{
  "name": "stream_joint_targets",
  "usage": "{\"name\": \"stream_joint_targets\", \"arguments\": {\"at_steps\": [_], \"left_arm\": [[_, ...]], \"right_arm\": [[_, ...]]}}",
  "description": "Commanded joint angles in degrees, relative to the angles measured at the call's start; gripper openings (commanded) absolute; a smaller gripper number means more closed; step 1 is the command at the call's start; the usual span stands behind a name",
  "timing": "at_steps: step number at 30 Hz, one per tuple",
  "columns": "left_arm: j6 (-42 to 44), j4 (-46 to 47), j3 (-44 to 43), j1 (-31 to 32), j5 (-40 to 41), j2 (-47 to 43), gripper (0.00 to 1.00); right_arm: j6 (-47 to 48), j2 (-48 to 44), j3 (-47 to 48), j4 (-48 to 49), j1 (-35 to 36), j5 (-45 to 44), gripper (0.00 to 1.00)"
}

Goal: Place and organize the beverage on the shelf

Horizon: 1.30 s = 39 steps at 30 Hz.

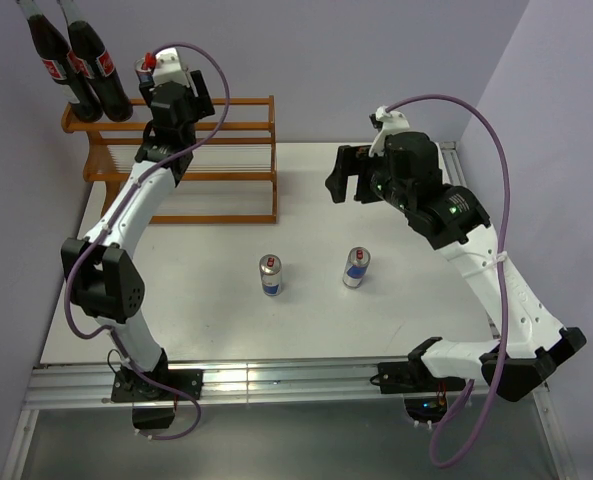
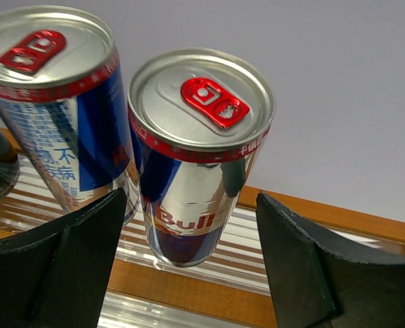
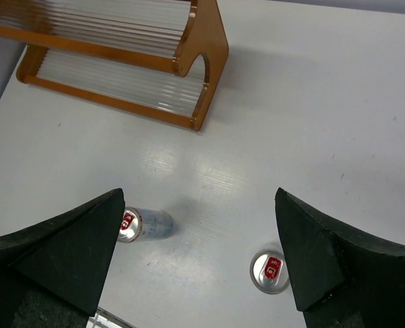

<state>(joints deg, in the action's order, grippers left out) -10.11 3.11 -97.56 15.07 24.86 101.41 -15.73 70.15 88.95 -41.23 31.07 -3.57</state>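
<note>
The left gripper (image 2: 188, 205) stands partly open with nothing held; its jaws flank a can (image 2: 199, 137) on the shelf's (image 2: 188, 290) top tier, at eleven o'clock on the table (image 1: 396, 300). The gaps either side look slim, so a crooked retreat could clip the can, toppling it off the thin rails or into the second can (image 2: 52, 89) at its nine o'clock. It stands upright, slim, blue and silver, with a red tab. Bottles (image 1: 101, 70) stand at the shelf's nine o'clock end. The right gripper (image 3: 201, 205) hangs wide open and empty above two loose cans (image 1: 270, 275) mid-table.
</note>
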Motion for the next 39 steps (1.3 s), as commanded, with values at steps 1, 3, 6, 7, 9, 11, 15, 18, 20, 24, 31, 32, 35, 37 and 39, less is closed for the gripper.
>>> {"name": "stream_joint_targets", "arguments": {"at_steps": [1, 3, 6, 7, 9, 11, 15, 18, 20, 24, 31, 32, 35, 37, 39], "left_arm": [[-1.05, 1.46, 0.00, -0.30, -2.01, -4.55, 0.82], [-1.66, 1.19, 0.09, -0.22, -2.88, -5.33, 0.82], [-2.63, 0.84, 0.70, -0.22, -3.59, -7.09, 0.84], [-2.90, 0.58, 0.70, -0.22, -3.94, -7.53, 0.84], [-3.51, -0.04, 1.14, -0.22, -4.82, -9.02, 0.86], [-4.21, -0.74, 1.58, -0.22, -5.79, -10.95, 0.89], [-5.97, -2.93, 1.93, -0.22, -8.42, -14.90, 1.00], [-7.47, -6.35, 2.55, 0.05, -11.23, -18.08, 1.00], [-8.17, -7.24, 3.77, 0.57, -12.72, -20.44, 0.99], [-9.23, -9.27, 7.20, 2.06, -13.17, -25.02, 1.00], [-10.28, -11.46, 13.27, 6.19, -12.82, -31.26, 1.00], [-10.46, -11.55, 13.79, 7.24, -12.82, -31.62, 1.00], [-10.46, -12.08, 15.73, 9.01, -13.08, -32.67, 1.00], [-10.28, -12.52, 16.08, 10.32, -12.91, -32.50, 0.99], [-9.76, -13.13, 16.52, 11.20, -12.65, -32.06, 0.99]], "right_arm": [[0.70, -1.68, -1.31, 1.68, -0.40, -2.05, 0.98], [0.70, -1.95, -1.93, 1.42, -0.40, -3.10, 1.00], [0.09, -2.38, -4.04, 1.68, -0.40, -6.00, 1.00], [-0.70, -2.73, -5.87, 2.20, -0.40, -6.96, 1.00], [-2.63, -3.26, -7.81, 3.52, -0.40, -9.69, 1.00], [-3.87, -3.79, -10.63, 4.05, -0.40, -11.88, 1.00], [-5.53, -3.79, -14.15, 2.65, -0.40, -13.74, 1.00], [-8.61, -2.13, -15.64, -0.86, -0.40, -14.71, 0.98], [-9.32, -1.34, -17.05, -2.53, -0.31, -13.92, 0.95], [-10.90, -2.73, -20.65, -3.41, -0.13, -13.57, 0.89], [-11.26, -2.83, -25.66, -7.19, 1.45, -13.48, 0.85], [-11.17, -2.74, -26.19, -7.19, 1.62, -13.13, 0.85], [-10.65, -2.13, -27.95, -6.58, 2.06, -11.73, 0.84], [-10.29, -1.51, -28.48, -6.32, 2.15, -10.84, 0.82], [-9.94, -0.54, -28.74, -5.79, 2.59, -10.14, 0.81]]}}
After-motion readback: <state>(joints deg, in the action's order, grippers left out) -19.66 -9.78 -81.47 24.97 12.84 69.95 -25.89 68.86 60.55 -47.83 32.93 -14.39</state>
